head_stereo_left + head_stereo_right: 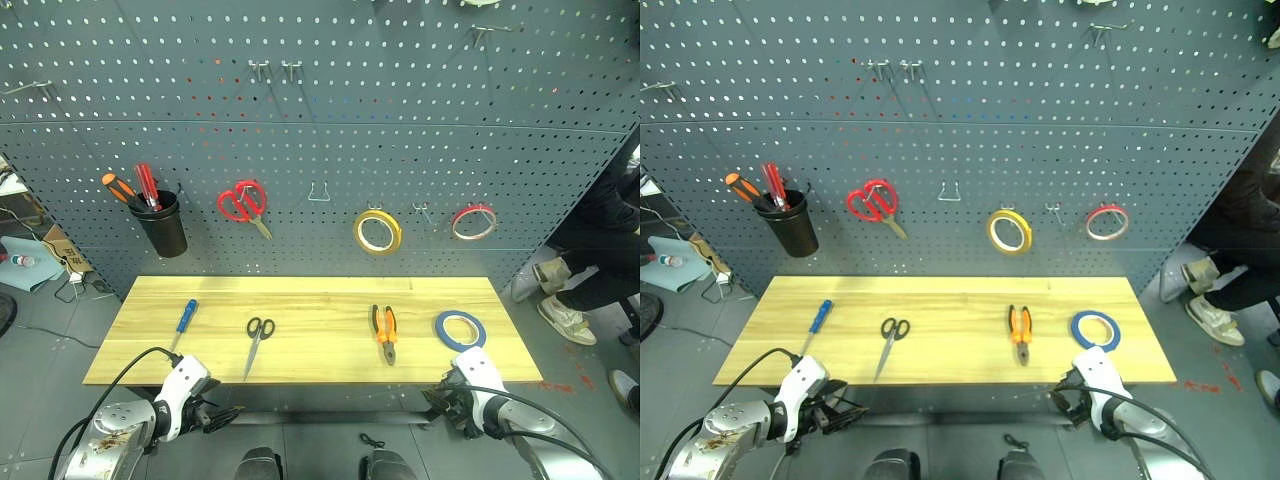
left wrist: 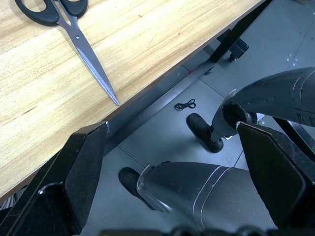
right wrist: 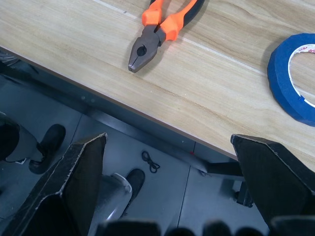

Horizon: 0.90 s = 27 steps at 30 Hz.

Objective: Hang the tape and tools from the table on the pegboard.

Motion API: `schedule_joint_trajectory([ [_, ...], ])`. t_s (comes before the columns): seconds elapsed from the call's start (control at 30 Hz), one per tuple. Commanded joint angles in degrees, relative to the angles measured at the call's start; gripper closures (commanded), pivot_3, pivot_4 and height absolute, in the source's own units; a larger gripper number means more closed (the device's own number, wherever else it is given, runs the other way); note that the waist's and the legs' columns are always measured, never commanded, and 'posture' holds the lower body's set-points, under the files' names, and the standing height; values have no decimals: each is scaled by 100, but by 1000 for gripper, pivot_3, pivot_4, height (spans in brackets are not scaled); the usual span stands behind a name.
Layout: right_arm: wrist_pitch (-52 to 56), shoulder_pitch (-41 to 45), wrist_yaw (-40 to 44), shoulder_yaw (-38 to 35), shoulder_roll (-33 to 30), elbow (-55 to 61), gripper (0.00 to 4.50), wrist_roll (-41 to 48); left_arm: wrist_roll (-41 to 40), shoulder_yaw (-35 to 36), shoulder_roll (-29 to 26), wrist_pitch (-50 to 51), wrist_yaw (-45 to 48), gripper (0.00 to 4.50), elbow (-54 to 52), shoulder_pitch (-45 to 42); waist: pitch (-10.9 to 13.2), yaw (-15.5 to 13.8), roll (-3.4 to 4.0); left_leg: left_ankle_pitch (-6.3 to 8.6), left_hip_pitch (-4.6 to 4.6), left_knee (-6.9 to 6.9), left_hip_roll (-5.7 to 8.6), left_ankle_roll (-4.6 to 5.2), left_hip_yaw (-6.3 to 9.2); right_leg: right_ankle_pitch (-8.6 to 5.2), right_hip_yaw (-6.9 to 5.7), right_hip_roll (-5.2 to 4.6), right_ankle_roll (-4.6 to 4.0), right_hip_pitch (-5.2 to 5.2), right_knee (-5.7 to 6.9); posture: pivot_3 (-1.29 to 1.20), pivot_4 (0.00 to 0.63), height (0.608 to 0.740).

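On the light wood table (image 1: 310, 300) lie, from left to right, a blue-handled screwdriver (image 1: 184, 318), black-handled scissors (image 1: 257, 335), orange-and-black pliers (image 1: 384, 331) and a blue ring of tape (image 1: 460, 329). Behind the table stands the dark grey-blue pegboard (image 1: 400, 120). My left gripper (image 1: 215, 415) hangs open below the table's front edge, near the scissors' tip (image 2: 110, 96), holding nothing. My right gripper (image 1: 443, 400) is open too, just in front of the edge, with the pliers (image 3: 160, 32) and the tape (image 3: 295, 73) beyond it.
On the pegboard hang a black cup with orange and red screwdrivers (image 1: 163, 225), red scissors (image 1: 243, 203), a yellow tape roll (image 1: 377, 231) and a red tape ring (image 1: 473, 221). A bare wire hook (image 1: 318, 192) sits between them. A person's shoes (image 1: 565, 315) stand at the right.
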State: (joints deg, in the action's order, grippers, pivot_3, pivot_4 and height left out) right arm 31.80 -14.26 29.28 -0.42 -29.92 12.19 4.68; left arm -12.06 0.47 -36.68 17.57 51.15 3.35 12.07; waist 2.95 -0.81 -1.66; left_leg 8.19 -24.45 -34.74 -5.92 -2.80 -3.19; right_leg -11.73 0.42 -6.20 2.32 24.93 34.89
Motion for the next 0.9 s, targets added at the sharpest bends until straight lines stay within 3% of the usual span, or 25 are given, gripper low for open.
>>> schedule_joint_trajectory([
  [0.03,-67,52,8,-90,-83,137,0,6,-64,73,-20,-40,10,47,-72,5,3,0,-2,0,0,0,0,0,0,0,0,0,0,0,0,112,32,740],
  [0.23,36,13,67,-176,-218,278,0,16,-378,231,-54,191,76,47,-620,119,32,-3,-6,0,0,0,0,0,1,0,1,0,0,0,0,120,66,740],
  [0.47,155,130,403,-306,-871,628,0,65,-1028,285,-338,739,311,47,-2438,216,392,-26,-10,1,-16,-16,3,0,5,-1,6,-10,0,15,-4,104,167,740],
  [0.67,199,1289,821,-297,-1407,-81,0,92,-1414,-166,-67,1168,272,47,-2850,-1293,810,-100,-10,0,-22,-27,22,1,16,0,23,-4,0,26,-5,81,255,740],
  [0.83,-14,2562,1084,57,-1518,-1513,0,-113,-1250,-837,515,964,369,47,-2345,-2431,989,-125,-60,-16,-46,-46,44,27,22,2,59,8,3,13,16,56,299,740],
  [0.9,-167,3101,1173,209,-1513,-2210,0,-232,-1163,-1054,769,754,439,47,-2066,-2773,1061,-127,-63,-50,-65,-52,47,81,31,5,79,27,7,19,22,46,314,740],
])
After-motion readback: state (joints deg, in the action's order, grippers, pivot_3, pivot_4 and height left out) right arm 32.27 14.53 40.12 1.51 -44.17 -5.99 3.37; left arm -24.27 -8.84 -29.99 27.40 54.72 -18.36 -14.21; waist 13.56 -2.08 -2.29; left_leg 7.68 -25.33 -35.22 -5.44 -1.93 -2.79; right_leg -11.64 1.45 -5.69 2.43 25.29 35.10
